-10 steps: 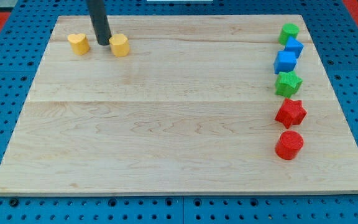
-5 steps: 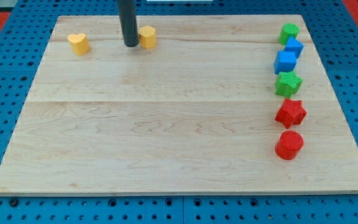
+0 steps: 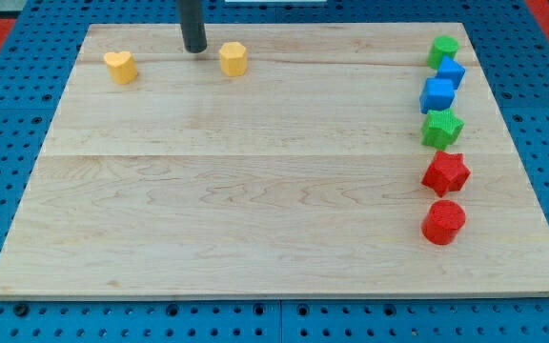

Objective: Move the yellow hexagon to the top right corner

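Note:
The yellow hexagon (image 3: 233, 58) lies on the wooden board (image 3: 255, 191) near the view's top, left of centre. My tip (image 3: 194, 50) stands a short way to its upper left, apart from it. A yellow heart-shaped block (image 3: 119, 67) lies further left, near the top left corner.
Down the view's right side runs a column of blocks: a green block (image 3: 443, 50), a blue block (image 3: 452, 71), a blue cube (image 3: 437, 94), a green star (image 3: 440, 128), a red star (image 3: 445, 173) and a red cylinder (image 3: 443, 222). Blue pegboard surrounds the board.
The yellow hexagon slid rightwards from next to the heart to its present spot. My tip pushed it to the right, then drew back up and left, off the block.

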